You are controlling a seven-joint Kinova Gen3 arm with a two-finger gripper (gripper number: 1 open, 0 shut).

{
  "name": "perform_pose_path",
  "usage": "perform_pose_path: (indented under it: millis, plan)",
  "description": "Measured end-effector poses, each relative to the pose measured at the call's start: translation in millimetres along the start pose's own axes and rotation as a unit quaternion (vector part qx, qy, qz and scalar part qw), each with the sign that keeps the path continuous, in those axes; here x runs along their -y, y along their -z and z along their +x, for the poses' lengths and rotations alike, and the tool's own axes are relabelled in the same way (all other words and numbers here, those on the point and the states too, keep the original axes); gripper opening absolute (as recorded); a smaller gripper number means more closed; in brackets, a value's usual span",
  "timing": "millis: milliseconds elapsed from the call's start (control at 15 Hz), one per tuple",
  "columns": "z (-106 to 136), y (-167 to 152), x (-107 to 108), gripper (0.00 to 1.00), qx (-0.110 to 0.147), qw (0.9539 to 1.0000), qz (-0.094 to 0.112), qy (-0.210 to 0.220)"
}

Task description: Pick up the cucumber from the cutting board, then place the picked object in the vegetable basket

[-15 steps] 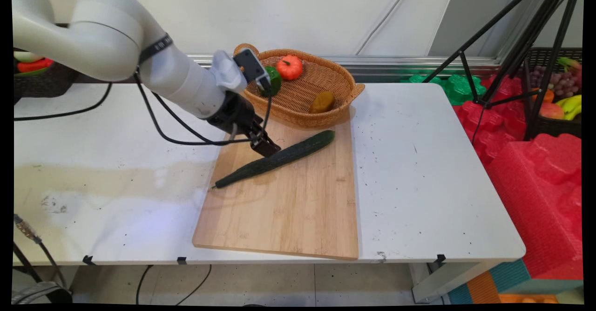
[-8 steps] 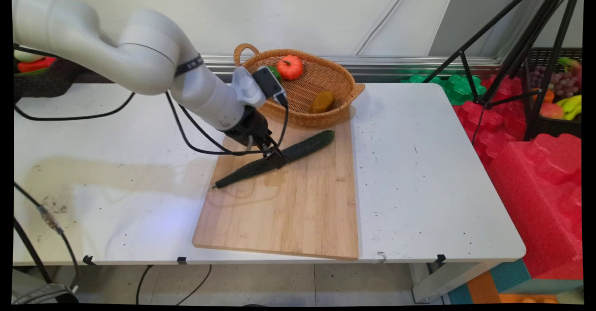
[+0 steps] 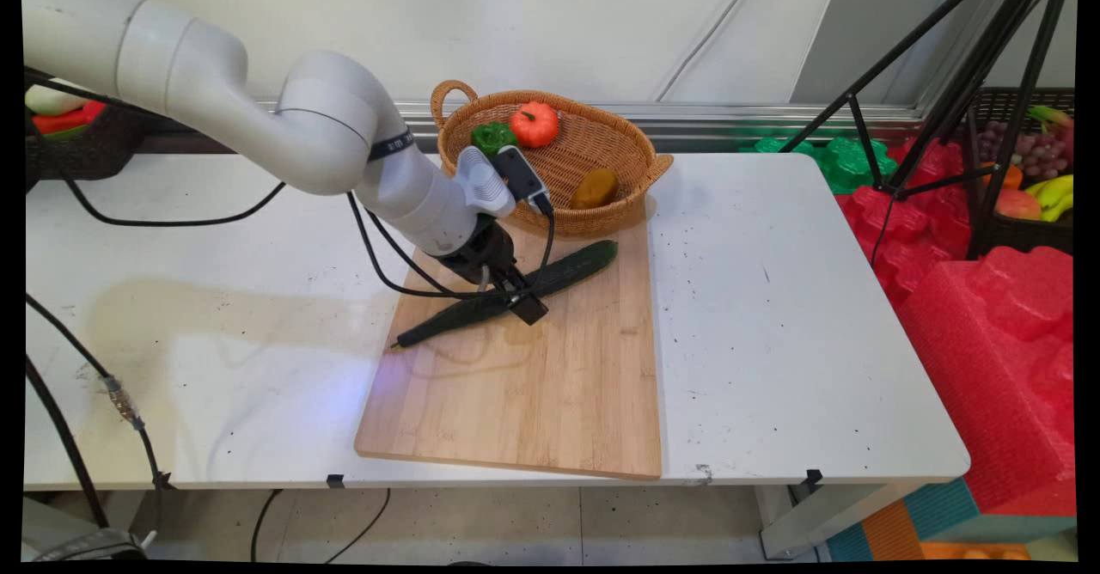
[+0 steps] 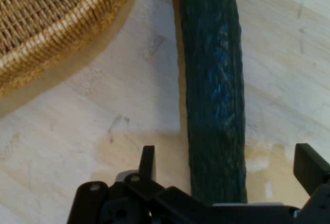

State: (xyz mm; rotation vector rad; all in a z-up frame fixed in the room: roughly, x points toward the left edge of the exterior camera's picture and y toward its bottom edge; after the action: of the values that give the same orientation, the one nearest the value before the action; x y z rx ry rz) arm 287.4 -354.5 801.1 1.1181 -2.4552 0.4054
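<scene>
While the arm leans down over the wooden board (image 3: 533,385), the black tool (image 3: 516,297) sits low over the middle of the long green cucumber (image 3: 507,295), which lies slanted across the board's far half on the white bench (image 3: 773,316). From the hand view, the tool (image 4: 227,170) is wide open, with the cucumber (image 4: 214,90) running between its two fingers (image 4: 147,162) and a gap on each side, so it has hold of nothing. Just behind the board stands a woven basket (image 3: 601,140) with a green pepper (image 3: 491,137), a small orange pumpkin (image 3: 534,124) and a brown potato (image 3: 595,187) inside.
</scene>
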Motion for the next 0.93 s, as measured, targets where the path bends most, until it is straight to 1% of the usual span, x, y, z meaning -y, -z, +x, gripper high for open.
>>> perform_pose_path:
  millis: [200, 267, 667, 933]
  plan:
    - [1, -5, 0, 1.00, -0.001, 1.0000, -0.001, 0.001]
    - [1, -6, -1, 0.00, -0.002, 1.0000, -0.002, 0.002]
    - [-2, -3, -2, 0.00, -0.006, 1.0000, 0.001, 0.003]
    - [-7, 14, -7, 0.00, -0.015, 0.9998, 0.002, -0.012]
